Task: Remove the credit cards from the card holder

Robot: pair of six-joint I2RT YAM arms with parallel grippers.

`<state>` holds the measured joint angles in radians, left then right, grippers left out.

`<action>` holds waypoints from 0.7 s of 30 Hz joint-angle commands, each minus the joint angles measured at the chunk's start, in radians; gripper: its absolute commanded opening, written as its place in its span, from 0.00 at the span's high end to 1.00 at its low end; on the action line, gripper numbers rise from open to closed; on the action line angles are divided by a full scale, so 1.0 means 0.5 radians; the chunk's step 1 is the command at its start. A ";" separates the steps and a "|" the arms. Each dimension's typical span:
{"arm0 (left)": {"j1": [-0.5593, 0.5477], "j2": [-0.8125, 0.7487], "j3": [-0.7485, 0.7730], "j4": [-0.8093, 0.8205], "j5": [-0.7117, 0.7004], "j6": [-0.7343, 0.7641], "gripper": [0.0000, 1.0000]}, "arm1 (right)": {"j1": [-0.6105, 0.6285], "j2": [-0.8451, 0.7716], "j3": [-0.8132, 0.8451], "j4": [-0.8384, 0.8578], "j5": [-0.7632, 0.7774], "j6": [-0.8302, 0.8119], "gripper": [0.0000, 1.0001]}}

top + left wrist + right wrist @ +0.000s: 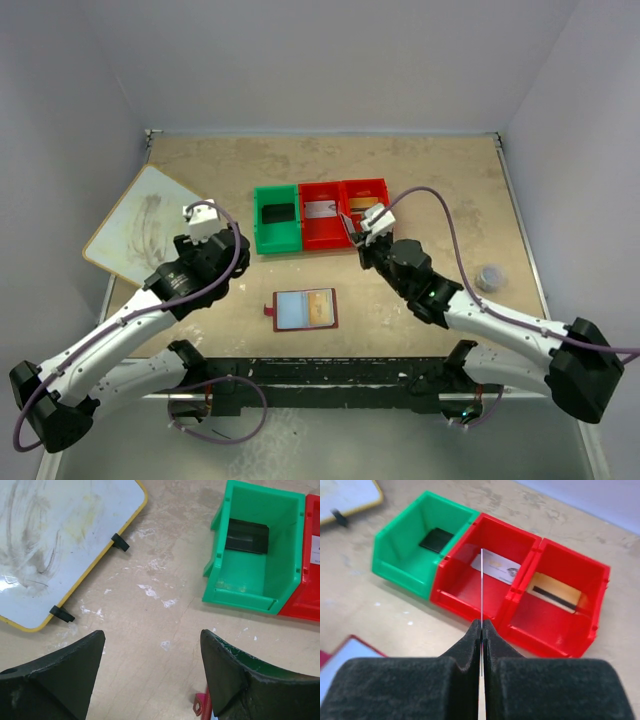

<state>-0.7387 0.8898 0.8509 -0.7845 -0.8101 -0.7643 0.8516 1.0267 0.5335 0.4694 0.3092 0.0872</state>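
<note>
Pinching a thin card edge-on in the closed right gripper, above the middle red bin. Finding a silver-grey card inside it, a black card in the green bin to the left, and a gold-brown card in the right red bin. Finding the card holder open on the table, nearer than the bins. Hovering the left gripper wide apart and empty between whiteboard and green bin.

a scuffed beige table fills the middle of the frame. at centre left a smudged white board with a yellow edge lies flat on it, turned at an angle. at upper centre a green bin and two red bins stand touching in a row. at lower centre the card holder lies open. at right sits a small grey round object.
</note>
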 commanded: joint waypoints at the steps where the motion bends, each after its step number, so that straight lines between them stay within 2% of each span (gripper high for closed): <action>1: 0.012 -0.028 0.038 -0.053 -0.226 -0.010 0.25 | -0.162 0.171 0.195 0.135 -0.176 -0.620 1.00; 3: 0.012 -0.029 0.039 -0.065 -0.225 -0.027 0.25 | -0.296 0.286 0.300 0.115 -0.551 -0.741 1.00; 5: 0.011 -0.027 0.038 -0.074 -0.207 -0.034 0.25 | -0.322 0.422 0.415 0.062 -0.698 -0.939 1.00; 10: 0.011 -0.028 0.052 -0.108 -0.242 -0.062 0.24 | -0.349 0.762 0.719 -0.130 -0.678 -1.308 1.00; 15: 0.013 -0.081 0.063 -0.131 -0.280 -0.083 0.24 | -0.387 0.963 0.905 -0.230 -0.927 -1.440 1.00; 21: 0.011 -0.190 0.056 -0.122 -0.276 -0.080 0.24 | -0.389 1.237 1.122 -0.358 -0.751 -1.612 1.00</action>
<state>-0.7387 0.8333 0.8509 -0.8539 -0.9169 -0.7933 0.6605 1.5917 1.0008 0.3328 -0.0902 -0.6212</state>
